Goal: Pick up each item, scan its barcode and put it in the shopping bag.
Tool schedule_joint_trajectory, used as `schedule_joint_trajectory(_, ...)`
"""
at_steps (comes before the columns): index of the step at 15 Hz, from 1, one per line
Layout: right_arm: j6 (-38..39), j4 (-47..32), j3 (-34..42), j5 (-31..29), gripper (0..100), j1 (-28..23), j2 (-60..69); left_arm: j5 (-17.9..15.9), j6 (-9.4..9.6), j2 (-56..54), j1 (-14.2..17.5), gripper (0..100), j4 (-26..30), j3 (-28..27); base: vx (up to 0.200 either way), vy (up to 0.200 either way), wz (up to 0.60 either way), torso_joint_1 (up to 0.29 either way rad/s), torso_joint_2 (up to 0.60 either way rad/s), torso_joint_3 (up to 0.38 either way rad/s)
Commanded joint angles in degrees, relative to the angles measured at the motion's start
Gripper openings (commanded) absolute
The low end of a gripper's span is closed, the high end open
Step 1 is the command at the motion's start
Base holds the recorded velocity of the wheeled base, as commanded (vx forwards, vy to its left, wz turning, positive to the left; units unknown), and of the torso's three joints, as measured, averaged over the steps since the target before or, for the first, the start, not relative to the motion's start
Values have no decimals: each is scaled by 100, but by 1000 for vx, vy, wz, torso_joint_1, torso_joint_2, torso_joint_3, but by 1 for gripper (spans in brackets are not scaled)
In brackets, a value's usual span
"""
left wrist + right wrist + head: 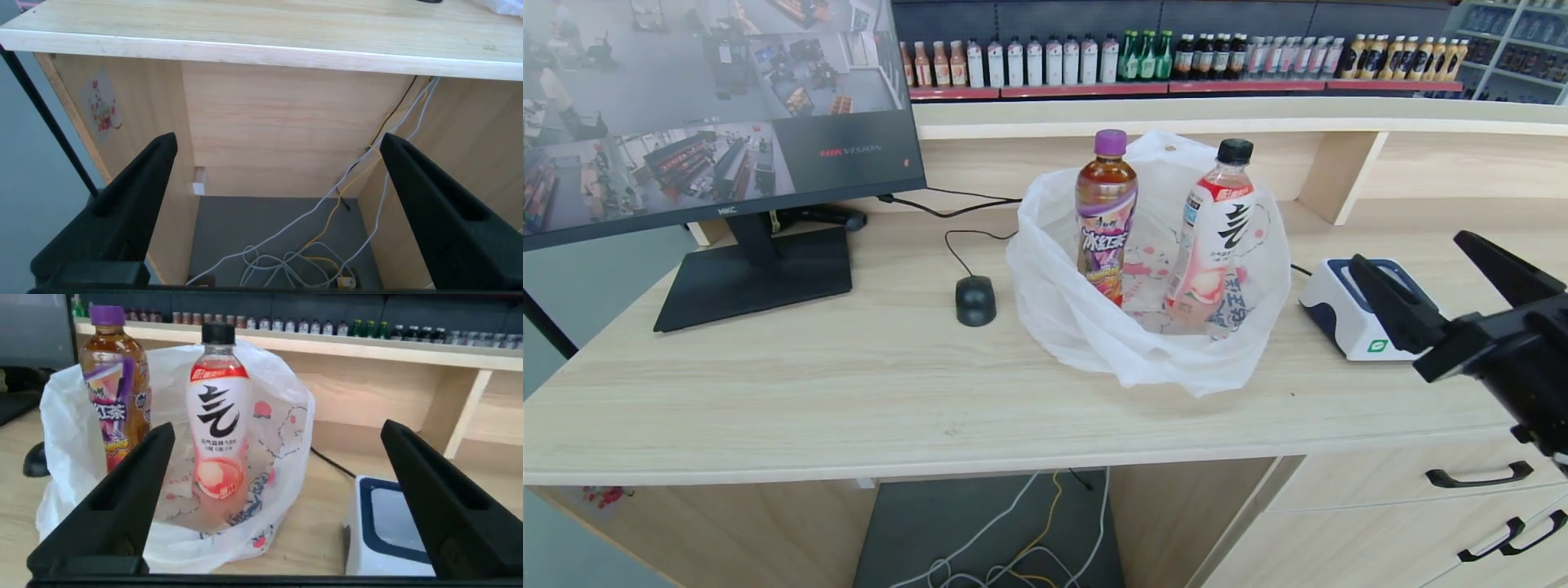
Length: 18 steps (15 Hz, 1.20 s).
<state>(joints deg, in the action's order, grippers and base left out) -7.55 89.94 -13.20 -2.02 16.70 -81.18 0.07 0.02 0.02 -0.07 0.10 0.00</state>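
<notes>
Right gripper (1409,249), nearest the viewer at the near right: black, wedge-shaped fingers spread wide, nothing between them. It hangs above the counter (849,384), in front of the scanner (1339,318), a white box with a dark blue top.

Left of the scanner, mid-counter: the shopping bag (1078,318), thin, crinkled, translucent white film with pink print, its mouth slumped open. Two bottles stand upright inside, long axes vertical: a purple-capped bottle (1106,214) of amber drink on the left and a black-capped bottle (1213,237) of pale pink drink on the right. Both are smooth clear plastic with glossy label sleeves.

The bottles lie left of and slightly beyond the right gripper, the pink one closer. The right arm is much the nearer. The left gripper (278,139), fingers likewise parted and empty, sits above counter level facing the cable-strewn recess.

With both items bagged, the task appears essentially complete.
</notes>
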Motion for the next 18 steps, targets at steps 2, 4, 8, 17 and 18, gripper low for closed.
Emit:
schedule_joint_trajectory(2,-107,6,951,-9,100,-404,1060,1,-20,-2,7,100,-1,0,0,0,0,0,0,0)
schedule_joint_trajectory(4,-230,-337,1320,-176,100,-431,1790,1,-11,-2,7,100,-1,0,0,0,0,0,0,0)
schedule_joint_trajectory(8,-168,-4354,1303,-316,100,-396,4488,1,-11,-2,7,100,-1,0,0,0,0,0,0,0)
schedule_joint_trajectory(17,43,-8713,1259,-387,100,-536,7459,1,-38,-2,7,100,-1,0,0,0,0,0,0,0)
schedule_joint_trajectory(18,69,-8713,1250,-729,100,-1362,7283,1,-29,-2,7,100,-1,0,0,0,0,0,0,0)
